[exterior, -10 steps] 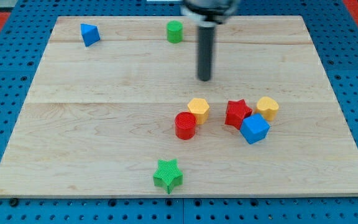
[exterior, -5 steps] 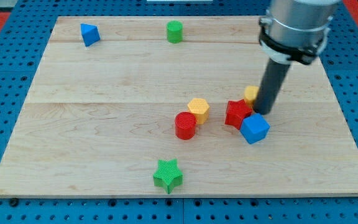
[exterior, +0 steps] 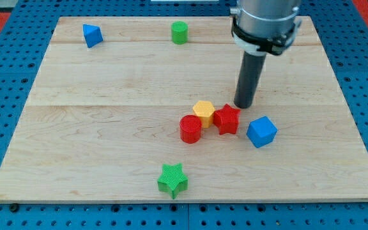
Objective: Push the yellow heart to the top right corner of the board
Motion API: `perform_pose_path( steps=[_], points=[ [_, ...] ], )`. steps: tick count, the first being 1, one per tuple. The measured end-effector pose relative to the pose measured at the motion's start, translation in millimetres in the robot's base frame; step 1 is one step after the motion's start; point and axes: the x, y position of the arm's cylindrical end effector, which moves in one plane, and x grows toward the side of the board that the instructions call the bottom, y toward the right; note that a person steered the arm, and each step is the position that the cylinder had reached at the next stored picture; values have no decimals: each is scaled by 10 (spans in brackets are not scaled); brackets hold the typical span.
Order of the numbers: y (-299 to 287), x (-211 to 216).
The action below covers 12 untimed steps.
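Oddly, the yellow heart does not show anywhere; I cannot tell where it sits. My tip [exterior: 244, 105] (a plain dark rod, with nothing to open or grip) stands on the pale wooden board [exterior: 107, 128], just beside the red star-shaped block [exterior: 227, 119] at its 1 o'clock. The blue cube [exterior: 261, 131] lies at the tip's 4 o'clock.
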Motion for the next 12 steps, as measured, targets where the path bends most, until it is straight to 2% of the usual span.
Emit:
perform_pose_path(
  steps=[1,2,3,4,6,8,10,12],
  points=[
    [45,-381],
    [367,-479],
    [355,-145],
    [588,-345],
    [650,-928],
    [804,-1206],
    [846,-1673],
    [818,-1673]
  ],
)
